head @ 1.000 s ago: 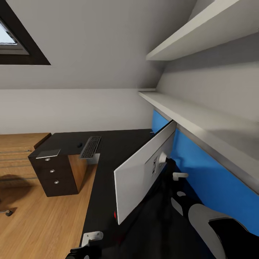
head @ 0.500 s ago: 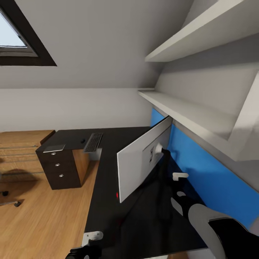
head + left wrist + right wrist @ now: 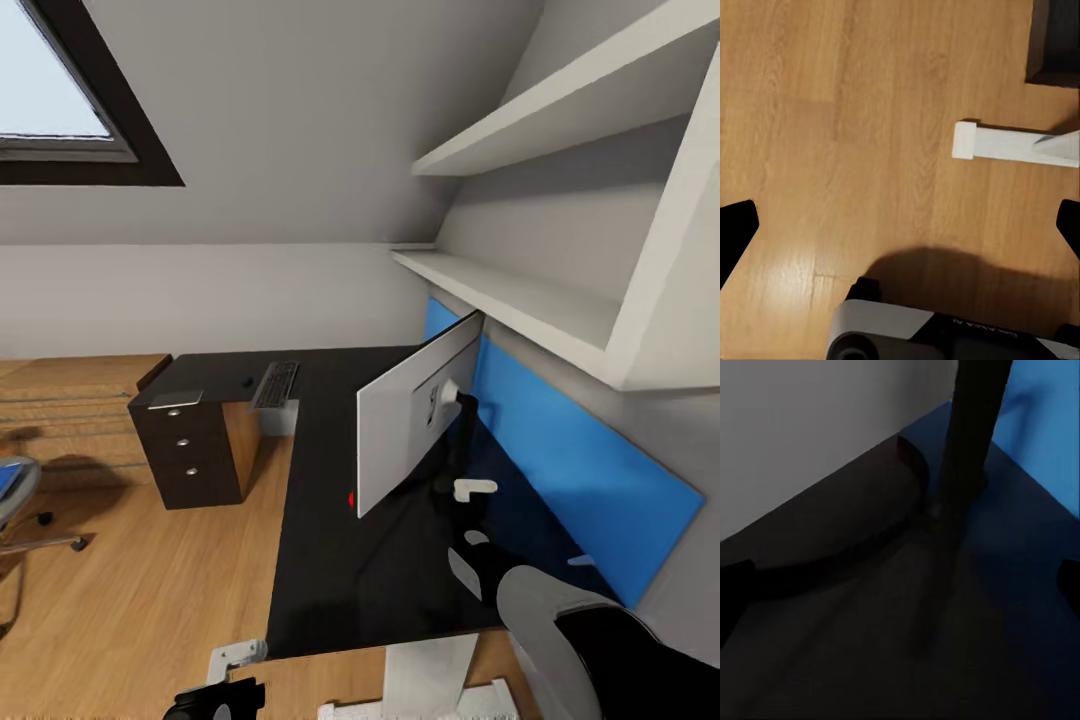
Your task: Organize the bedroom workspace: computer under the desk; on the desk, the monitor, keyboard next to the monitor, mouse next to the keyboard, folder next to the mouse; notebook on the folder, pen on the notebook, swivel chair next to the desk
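I'm looking down over the glossy black desk (image 3: 330,560) with its bright blue back panel (image 3: 560,440). The monitor (image 3: 415,425) stands on the desk on its curved black stand (image 3: 971,442), seen from behind and turned at an angle to the panel, red dot at its lower corner. My right gripper (image 3: 470,515) hovers low over the desktop just behind that stand; in the right wrist view both fingertips sit at the far edges with nothing between them, so it is spread wide and empty. My left gripper (image 3: 900,225) hangs off the desk's near edge over the wood floor (image 3: 832,112), likewise wide apart and holding nothing, with a white desk leg (image 3: 1012,142) below it.

The keyboard (image 3: 277,384) and the mouse (image 3: 246,381) lie on the far black cabinet desk (image 3: 195,440), well apart from the monitor. The swivel chair (image 3: 15,500) is out on the floor, blue showing on its seat.

I judge the monitor step is done or nearly so; next I would go over to fetch the keyboard
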